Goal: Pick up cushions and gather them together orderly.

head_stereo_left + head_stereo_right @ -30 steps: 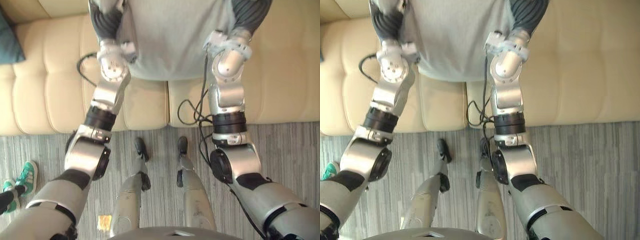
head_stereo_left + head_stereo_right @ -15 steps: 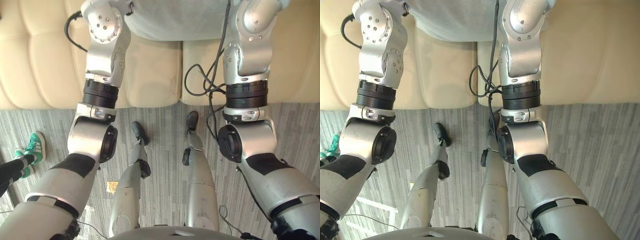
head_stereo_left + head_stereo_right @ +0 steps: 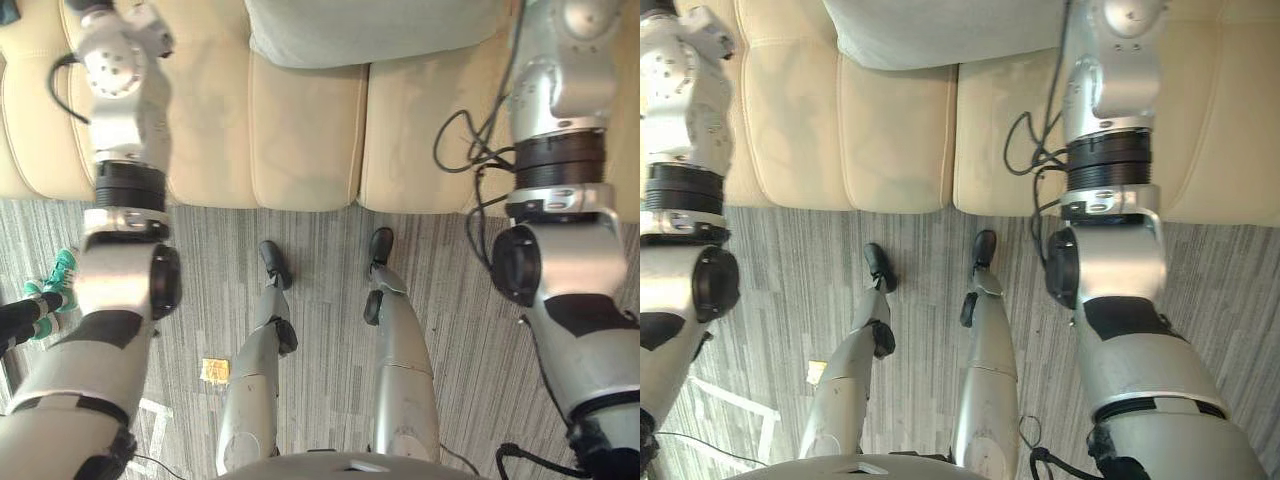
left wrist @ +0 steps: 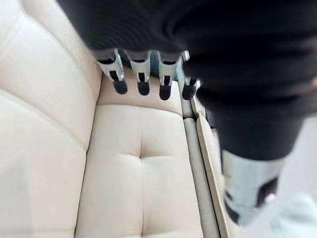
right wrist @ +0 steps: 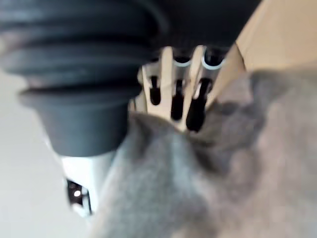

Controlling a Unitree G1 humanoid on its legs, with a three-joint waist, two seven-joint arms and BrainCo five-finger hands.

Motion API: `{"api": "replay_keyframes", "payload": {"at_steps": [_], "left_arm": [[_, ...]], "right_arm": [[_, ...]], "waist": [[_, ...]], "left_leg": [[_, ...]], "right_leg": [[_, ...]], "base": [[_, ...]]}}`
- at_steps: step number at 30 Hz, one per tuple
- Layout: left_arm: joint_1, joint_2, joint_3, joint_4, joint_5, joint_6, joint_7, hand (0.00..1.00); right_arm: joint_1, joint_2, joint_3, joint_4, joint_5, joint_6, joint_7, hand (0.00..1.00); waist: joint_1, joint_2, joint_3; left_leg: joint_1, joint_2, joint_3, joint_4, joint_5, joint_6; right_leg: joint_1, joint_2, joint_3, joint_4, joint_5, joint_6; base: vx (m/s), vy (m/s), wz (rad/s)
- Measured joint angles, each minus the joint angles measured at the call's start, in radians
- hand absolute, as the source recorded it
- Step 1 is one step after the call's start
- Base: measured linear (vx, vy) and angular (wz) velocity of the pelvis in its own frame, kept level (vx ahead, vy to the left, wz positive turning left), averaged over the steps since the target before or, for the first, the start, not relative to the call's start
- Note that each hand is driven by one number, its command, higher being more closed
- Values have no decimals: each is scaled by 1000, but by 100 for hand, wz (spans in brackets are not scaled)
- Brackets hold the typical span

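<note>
A large grey cushion [image 3: 372, 30] lies on the cream sofa [image 3: 300, 130] straight ahead, its front edge over the seat. My left hand [image 4: 143, 74] hovers over bare sofa upholstery to the left of that cushion, its fingers straight and holding nothing. My right hand [image 5: 177, 94] is at the grey cushion [image 5: 208, 183], with straight fingers resting against the fabric and no grip on it. A dark teal cushion [image 3: 8, 10] peeks in at the sofa's far left corner.
Grey striped carpet [image 3: 320, 250] runs up to the sofa's front edge. A person's green shoes [image 3: 55, 275] stand on the carpet at the left. A small yellow scrap [image 3: 213, 370] lies on the floor near my feet.
Both hands uncurled and let go of the grey cushion, which now rests on the sofa. My arms spread apart, the left swinging far left. The camera shifted too.
</note>
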Motion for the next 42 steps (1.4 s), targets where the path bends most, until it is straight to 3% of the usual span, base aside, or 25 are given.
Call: {"api": "replay_keyframes", "payload": {"at_steps": [5, 6, 7, 10, 12, 16, 20, 23, 24, 26, 29, 33, 35, 39, 42], "left_arm": [[138, 113, 37, -20, -1, -2, -84, 0], [197, 121, 67, -49, -16, -6, -99, 0], [283, 128, 114, -85, -38, -12, -110, 0], [385, 121, 135, -101, -78, -16, -123, 0], [519, 72, 156, -154, -99, -18, -137, 0], [708, 7, 171, -224, -110, -24, -158, 0], [926, -79, 167, -249, -114, -37, -206, 0], [1072, -191, 142, -247, -70, -37, -242, 0], [1144, -246, 113, -232, -38, -35, -256, 0], [1213, -313, 75, -180, -11, -28, -266, 0], [1279, -379, 44, -88, 43, -10, -288, 0], [1320, -422, 44, 35, 95, 6, -306, 0], [1339, -449, 49, 103, 123, 11, -305, 0], [1338, -468, 59, 181, 154, 23, -300, 0], [1328, -467, 106, 206, 171, 28, -280, 0]], "right_arm": [[62, -122, -3, 17, 82, 14, 59, 0], [93, -144, -10, 14, 102, 14, 69, 0], [136, -164, -22, 2, 126, 14, 75, 0], [246, -203, -96, -58, 168, 12, 88, 0], [413, -209, -187, -132, 201, -5, 94, 0], [641, -190, -208, -192, 227, -7, 120, 0], [938, -91, -201, -306, 191, -6, 217, 0], [1157, 98, -170, -345, 92, -4, 268, 0], [1257, 206, -133, -343, 70, -1, 293, 0], [1381, 330, -80, -320, 37, 0, 307, 0], [1497, 449, -42, -219, -50, 10, 338, 0], [1533, 523, -40, -81, -96, 26, 353, 0], [1530, 524, -42, -29, -139, 27, 355, 0], [1525, 525, -52, 18, -215, 38, 352, 0], [1507, 527, -54, 61, -242, 46, 348, 0]], "waist": [[0, 0, 27], [2, 0, 27], [9, 2, 28], [-7, 1, 28], [-6, 1, 28], [-5, 1, 28], [0, -4, 26], [0, -25, 14], [-2, -42, -2], [-6, -63, -29], [-6, -90, -90], [1, -104, -122], [12, -98, -147], [14, -114, -172], [38, -132, -181]], "left_leg": [[59, 0, -9, 0, -3, 1], [76, 4, -14, -3, -34, 17], [112, 20, -12, -7, -148, 45], [130, 7, -5, -7, -154, 41], [167, -10, 3, -1, -148, 52], [224, -12, -1, -1, -150, 49], [310, 4, 1, -1, -182, 52], [392, 18, 18, -1, -211, 55], [435, 25, 33, 0, -225, 53], [489, 37, 43, 0, -241, 47], [546, 45, 54, 0, -260, 44], [578, 69, 54, 132, -351, 40], [560, 89, -11, 264, -444, 29], [555, 91, -1, 348, -510, 31], [550, 101, 32, 438, -583, 33]], "right_leg": [[62, 2, 0, -3, -3, -1], [74, 7, 0, -7, -12, 0], [85, 26, 6, 5, -16, 3], [108, 10, 13, 1, -8, 17], [141, -3, 29, 4, -16, 30], [206, -3, 32, -3, -24, 35], [300, 23, 39, -39, -32, 44], [385, 46, 53, -80, -37, 49], [431, 60, 58, -108, -35, 53], [497, 78, 58, -140, -31, 56], [563, 93, 58, -173, -27, 52], [666, 104, 71, -228, -14, 59], [701, 117, 97, -257, 3, 65], [728, 119, 144, -307, 43, 79], [735, 131, 224, -347, 88, 84]], "base": [[-6, -137, -6], [20, -121, -43], [29, -101, -40], [77, -34, -5], [114, -18, 2], [100, -53, -1], [64, -94, -23], [65, -82, -38], [73, -47, -38], [119, -32, -33], [98, -15, -14], [91, -2, -17], [14, 21, -40], [-47, 86, -39], [-111, 122, -78]]}}
